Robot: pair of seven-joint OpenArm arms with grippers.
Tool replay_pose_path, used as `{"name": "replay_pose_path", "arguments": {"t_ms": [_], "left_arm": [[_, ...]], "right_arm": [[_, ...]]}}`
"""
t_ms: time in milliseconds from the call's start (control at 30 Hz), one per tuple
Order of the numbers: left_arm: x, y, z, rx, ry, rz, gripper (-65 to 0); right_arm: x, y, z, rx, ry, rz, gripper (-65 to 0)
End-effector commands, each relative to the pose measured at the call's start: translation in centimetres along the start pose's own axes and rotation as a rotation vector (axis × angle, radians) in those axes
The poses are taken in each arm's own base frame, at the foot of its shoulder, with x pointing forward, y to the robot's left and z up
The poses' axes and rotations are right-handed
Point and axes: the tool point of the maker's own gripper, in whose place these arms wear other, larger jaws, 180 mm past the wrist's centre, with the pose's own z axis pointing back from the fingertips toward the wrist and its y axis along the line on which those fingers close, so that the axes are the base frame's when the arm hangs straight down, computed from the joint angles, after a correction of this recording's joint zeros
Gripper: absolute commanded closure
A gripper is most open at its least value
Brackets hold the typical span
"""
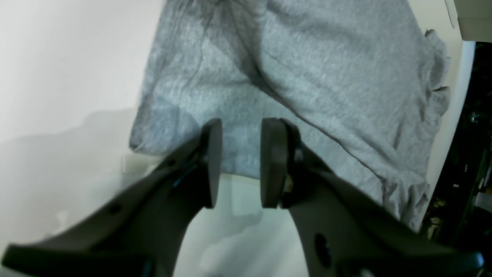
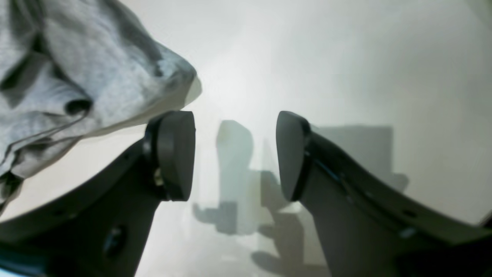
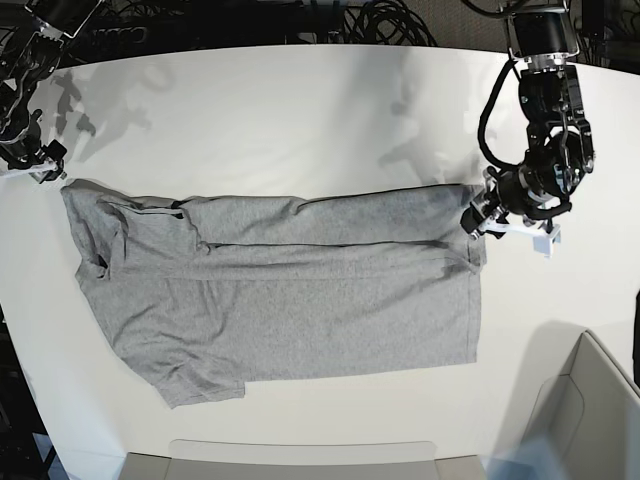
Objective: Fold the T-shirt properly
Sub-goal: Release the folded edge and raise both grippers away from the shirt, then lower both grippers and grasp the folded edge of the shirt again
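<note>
Two parted claws (image 1: 241, 163) (image 2: 235, 154), one T-shirt (image 3: 300, 290)

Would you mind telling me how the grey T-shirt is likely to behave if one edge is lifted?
The T-shirt would probably droop limply: it lies wrinkled with soft folds. It likely weighs little, being thin fabric. Its folded-over top edge may well slip undone.

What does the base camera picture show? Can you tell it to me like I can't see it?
A grey T-shirt lies spread on a white table, its top edge folded down into a long band. The left claw sits at the shirt's right-hand end, and the right claw hovers by the far corner near the sleeve.
</note>
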Motion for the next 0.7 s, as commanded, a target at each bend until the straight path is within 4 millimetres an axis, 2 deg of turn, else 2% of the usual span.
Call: {"name": "replay_pose_path", "arguments": {"t_ms": [0, 67, 267, 400, 533, 667], "left_arm": [[1.2, -1.2, 0.7, -0.029, -0.035, -0.016, -18.5], [1.0, -1.5, 1.0, -0.038, -0.039, -0.023, -18.5], [0.1, -0.9, 1.1, -0.027, -0.028, -0.023, -18.5], [-0.5, -0.2, 1.1, -0.013, -0.017, -0.019, -18.5], [0.1, 0.2, 1.1, -0.004, -0.064, -0.015, -18.5], [0.2, 1.0, 1.1, 0.007, -0.105, -0.012, -18.9]], "right_arm": [[2.2, 0.7, 0.5, 0.032, -0.057, 0.012, -33.4], [2.5, 1.3, 0.2, 0.056, -0.063, -0.001, -33.4], [3.1, 3.1, -1.7, 0.087, -0.068, 0.034, -33.4], [3.4, 3.1, -2.2, 0.089, -0.074, 0.023, -33.4], [3.8, 3.5, -2.4, 0.096, -0.077, 0.016, -33.4], [3.8, 2.6, -3.3, 0.083, -0.048, -0.013, -33.4]]}}
